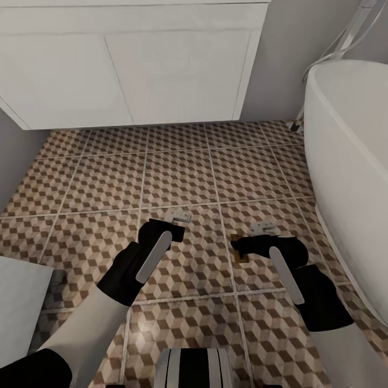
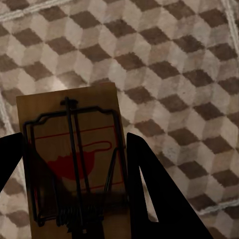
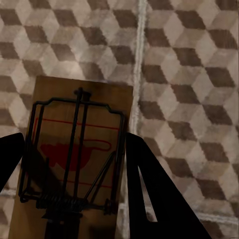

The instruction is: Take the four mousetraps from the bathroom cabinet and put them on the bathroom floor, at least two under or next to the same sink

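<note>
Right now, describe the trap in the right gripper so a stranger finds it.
Start at the white bathtub on the robot's right; beside it, over the tiled floor, is the right gripper. The mousetrap sits between its fingers: tan wood, dark wire, red print.
</note>
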You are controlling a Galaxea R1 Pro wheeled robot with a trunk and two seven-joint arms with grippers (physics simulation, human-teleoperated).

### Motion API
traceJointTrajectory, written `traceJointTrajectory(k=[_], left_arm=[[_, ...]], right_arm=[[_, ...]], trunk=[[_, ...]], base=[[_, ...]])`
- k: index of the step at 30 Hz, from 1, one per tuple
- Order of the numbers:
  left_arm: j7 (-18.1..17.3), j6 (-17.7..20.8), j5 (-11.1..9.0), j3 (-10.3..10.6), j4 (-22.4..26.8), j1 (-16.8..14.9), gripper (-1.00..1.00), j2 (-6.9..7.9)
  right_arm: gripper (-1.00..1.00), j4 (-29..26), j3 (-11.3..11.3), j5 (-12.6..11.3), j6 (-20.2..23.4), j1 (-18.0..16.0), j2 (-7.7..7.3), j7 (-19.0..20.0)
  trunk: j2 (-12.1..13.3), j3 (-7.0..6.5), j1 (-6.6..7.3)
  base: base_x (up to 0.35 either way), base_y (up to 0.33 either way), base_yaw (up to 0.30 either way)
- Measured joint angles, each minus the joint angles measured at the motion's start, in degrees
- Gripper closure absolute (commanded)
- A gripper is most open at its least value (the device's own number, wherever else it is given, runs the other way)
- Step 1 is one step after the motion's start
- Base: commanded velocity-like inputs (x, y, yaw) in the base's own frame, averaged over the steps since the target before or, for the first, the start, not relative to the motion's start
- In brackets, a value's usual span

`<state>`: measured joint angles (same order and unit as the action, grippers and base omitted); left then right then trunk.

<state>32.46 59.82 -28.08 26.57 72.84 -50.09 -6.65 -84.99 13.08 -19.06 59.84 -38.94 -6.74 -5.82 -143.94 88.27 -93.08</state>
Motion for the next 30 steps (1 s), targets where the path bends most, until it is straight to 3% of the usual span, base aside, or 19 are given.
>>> traceJointTrajectory(k=[10, 30], left_arm=[[0.09, 0.0, 0.16, 0.0, 4.75, -0.07, 1.0, 0.35], [2.74, -0.01, 0.12, 0.05, 4.34, -0.14, 1.0, 0.12]], right_arm=[[1.0, 2.11, 0.08, 0.01, 0.0, -0.86, 0.45, -0.05], [1.0, 2.57, 0.07, 0.2, 0.0, -0.92, 0.55, -0.05]], trunk=[[0.0, 0.01, 0.01], [0.0, 0.01, 0.0]], base=[[0.0, 0.0, 0.0], [0.0, 0.0, 0.0]])
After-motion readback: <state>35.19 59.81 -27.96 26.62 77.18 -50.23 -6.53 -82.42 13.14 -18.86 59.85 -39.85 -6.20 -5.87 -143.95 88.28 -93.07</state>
